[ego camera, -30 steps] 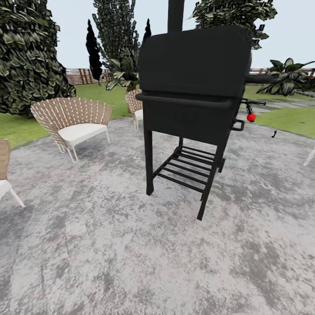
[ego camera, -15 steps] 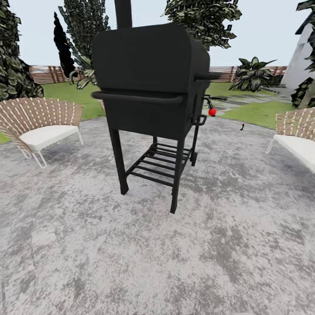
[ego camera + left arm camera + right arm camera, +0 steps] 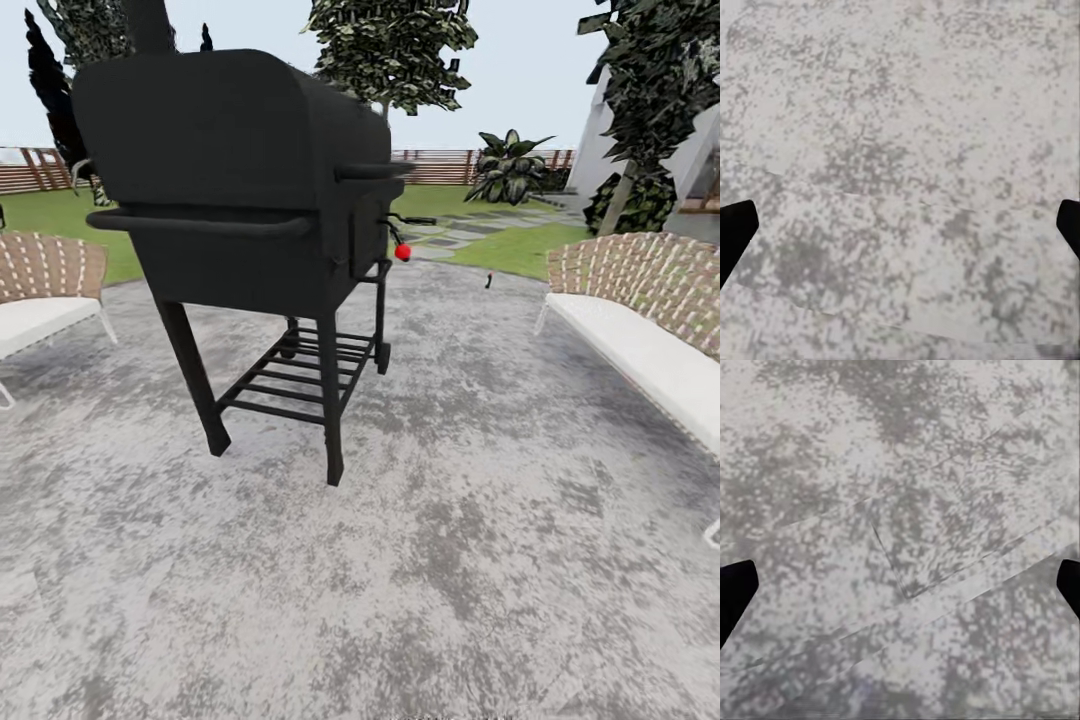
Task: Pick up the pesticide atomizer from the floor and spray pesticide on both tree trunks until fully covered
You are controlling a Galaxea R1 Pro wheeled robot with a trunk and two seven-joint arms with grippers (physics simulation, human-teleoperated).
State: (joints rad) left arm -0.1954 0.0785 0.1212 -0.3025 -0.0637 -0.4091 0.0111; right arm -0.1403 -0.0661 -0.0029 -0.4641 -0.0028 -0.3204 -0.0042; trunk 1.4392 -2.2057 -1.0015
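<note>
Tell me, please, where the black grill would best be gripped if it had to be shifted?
Probably by the long horizontal bar across the black grill's front. It is slim and round and stands off the body, so fingers could close around it. Come from that front side, with the jaws spanning the bar from above and below.

Mottled grey stone paving (image 3: 480, 520) carries a black grill (image 3: 235, 190) on four legs — a wicker sofa (image 3: 650, 330) to its right, a wicker chair (image 3: 40, 295) to its left.
</note>
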